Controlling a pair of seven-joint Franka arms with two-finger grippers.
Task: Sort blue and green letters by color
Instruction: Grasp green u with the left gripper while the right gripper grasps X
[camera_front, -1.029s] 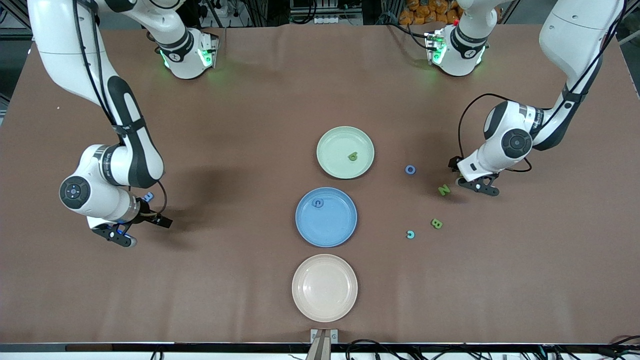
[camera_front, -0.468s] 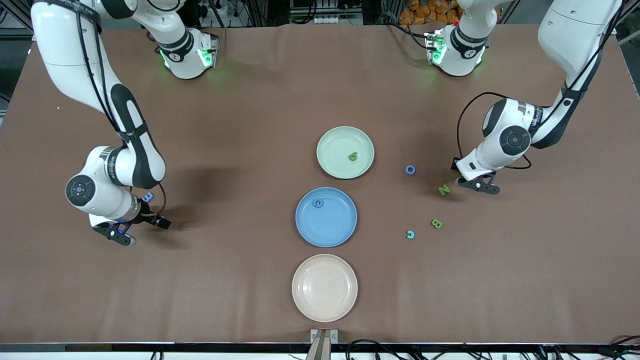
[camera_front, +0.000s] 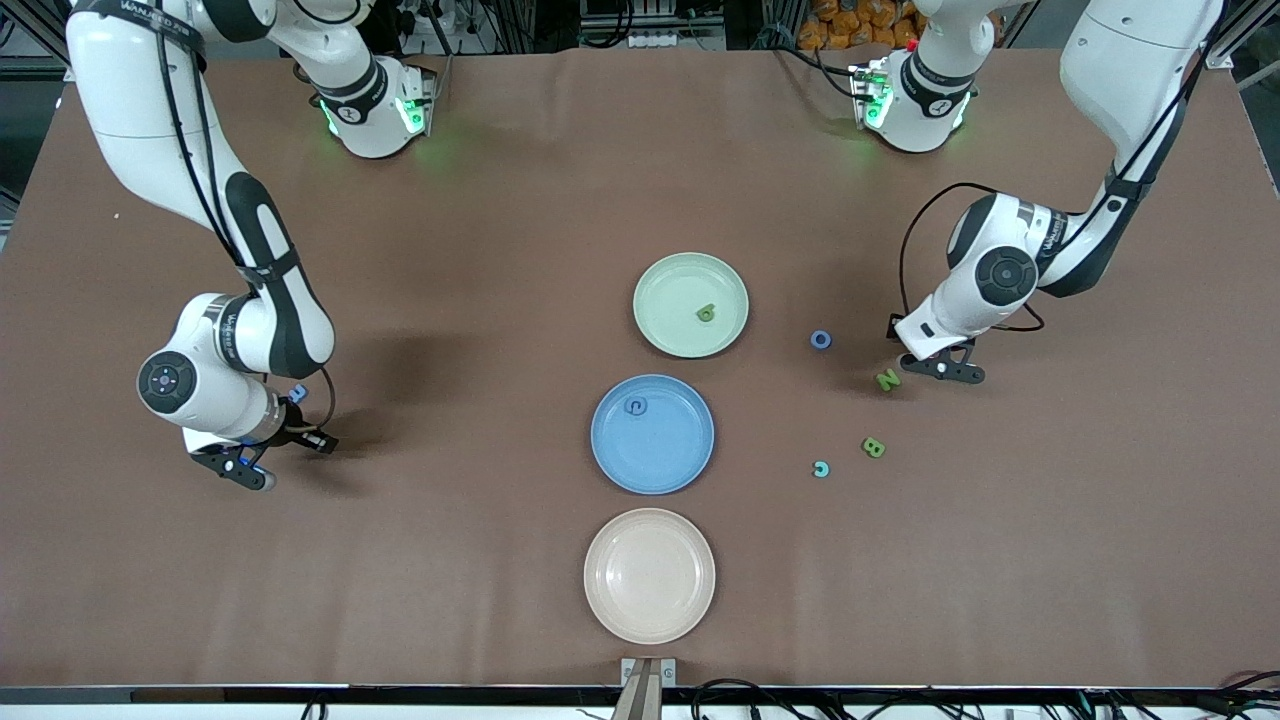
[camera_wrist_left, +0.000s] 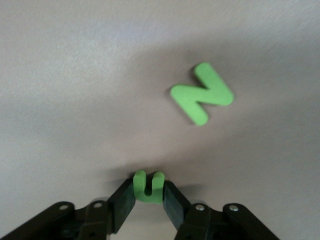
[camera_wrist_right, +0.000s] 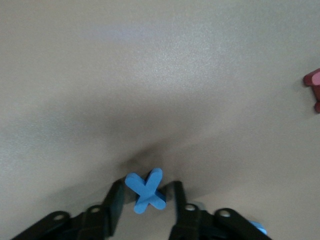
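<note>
From the high front camera, a brown desk (camera_front: 500, 250) carries three plates in a row: a green plate (camera_front: 668, 330), a blue plate (camera_front: 680, 470) nearer the camera, and a pale pink plate (camera_front: 650, 620) nearest. A green letter (camera_front: 706, 313) lies in the green plate and a blue letter C (camera_front: 635, 405) in the blue plate. The left jaws (camera_front: 935, 367) sit low at the left arm's end of the desk, with a green N (camera_front: 887, 379) just beside them, a blue O (camera_front: 821, 339) near, and a green B (camera_front: 873, 447) and teal C (camera_front: 821, 468) a little farther off, nearer the camera. The right jaws (camera_front: 245, 470) sit low at the right arm's end, with a blue piece (camera_front: 297, 394) close by. In the left wrist view, the left jaws (camera_wrist_left: 148, 192) are clamped on a small green U (camera_wrist_left: 148, 186), its prongs pointing away from the wrist; the green N (camera_wrist_left: 202, 99) lies flat on the desk ahead of them, apart. In the right wrist view, the right jaws (camera_wrist_right: 146, 197) stand either side of a blue X (camera_wrist_right: 146, 190), still closing on it. A dark red letter (camera_wrist_right: 314, 86) shows at the edge, well apart from the jaws.
</note>
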